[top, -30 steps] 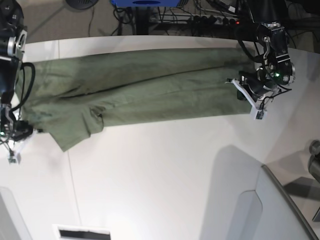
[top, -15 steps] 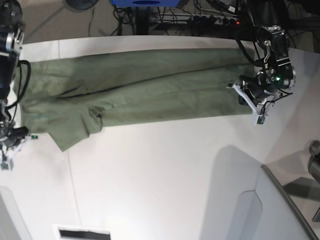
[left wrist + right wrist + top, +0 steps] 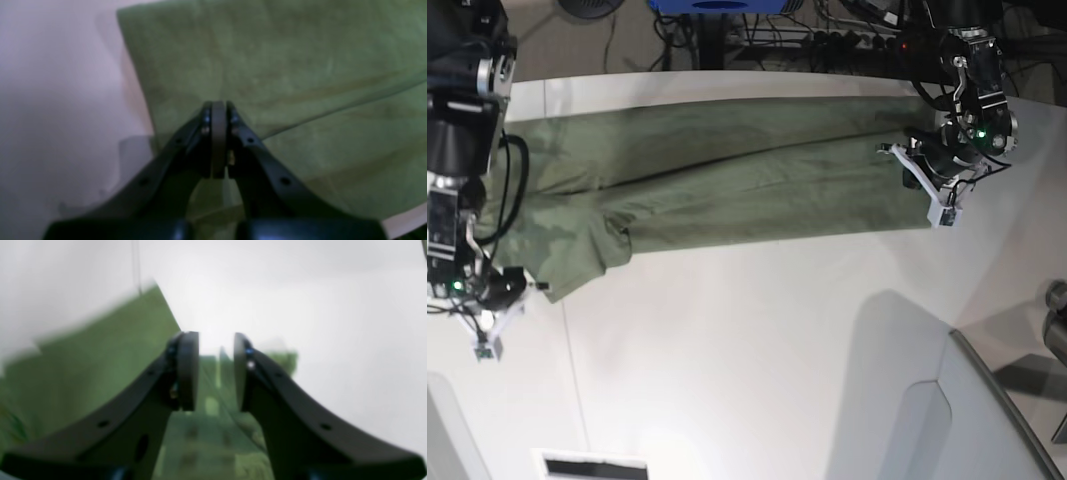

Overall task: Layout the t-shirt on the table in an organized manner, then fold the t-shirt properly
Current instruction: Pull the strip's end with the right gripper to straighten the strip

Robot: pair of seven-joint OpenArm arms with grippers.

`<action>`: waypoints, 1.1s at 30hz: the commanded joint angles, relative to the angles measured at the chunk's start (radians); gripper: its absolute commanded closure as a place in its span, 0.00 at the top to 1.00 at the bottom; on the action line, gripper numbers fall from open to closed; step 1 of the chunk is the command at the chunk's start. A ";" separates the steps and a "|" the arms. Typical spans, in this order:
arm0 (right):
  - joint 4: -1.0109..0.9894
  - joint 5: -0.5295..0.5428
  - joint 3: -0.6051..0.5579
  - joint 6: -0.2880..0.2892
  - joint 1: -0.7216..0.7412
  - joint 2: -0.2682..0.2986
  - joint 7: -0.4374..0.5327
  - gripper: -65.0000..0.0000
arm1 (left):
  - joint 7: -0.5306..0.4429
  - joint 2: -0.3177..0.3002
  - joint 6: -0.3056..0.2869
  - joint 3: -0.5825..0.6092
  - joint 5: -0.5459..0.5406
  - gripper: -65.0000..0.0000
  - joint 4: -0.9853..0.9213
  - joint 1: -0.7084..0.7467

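Observation:
The olive-green t-shirt [image 3: 727,180] lies lengthwise across the far part of the white table [image 3: 757,330], folded over itself, with a sleeve corner pointing toward the near left. My left gripper [image 3: 924,186] is over the shirt's right end. In the left wrist view it [image 3: 218,133] is shut, pads together above the cloth [image 3: 300,66], with nothing seen between them. My right gripper [image 3: 484,335] is just off the sleeve corner. In the right wrist view it [image 3: 210,370] is open and empty, with blurred green cloth [image 3: 83,366] below and to the left.
A grey-white angled panel [image 3: 927,410] rises at the near right. Cables and a power strip [image 3: 847,35] lie behind the table's far edge. A thin dark seam [image 3: 572,370] runs down the table at the left.
My right gripper has moved toward the near side and to the right, ending beside the sleeve corner. My left gripper has shifted slightly toward the far edge. The shirt lies as before.

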 commanded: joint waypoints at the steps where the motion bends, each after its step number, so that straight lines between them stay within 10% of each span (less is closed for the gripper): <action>1: -0.023 -0.002 0.002 -0.001 0.037 0.012 0.005 0.29 | -0.014 -0.012 -0.003 -0.003 -0.007 0.00 0.016 -0.008; 15: -0.436 0.000 -0.044 0.116 0.207 -0.001 0.123 0.49 | -0.014 -0.015 -0.003 -0.005 -0.002 0.00 0.014 -0.008; 25: -0.480 0.000 -0.044 0.113 0.205 -0.001 0.155 0.00 | -0.014 -0.015 -0.003 -0.005 0.000 0.00 0.014 -0.014; 33: -0.238 0.000 -0.042 0.116 0.132 -0.001 0.051 0.00 | -0.014 -0.017 -0.003 -0.005 0.000 0.00 0.014 -0.020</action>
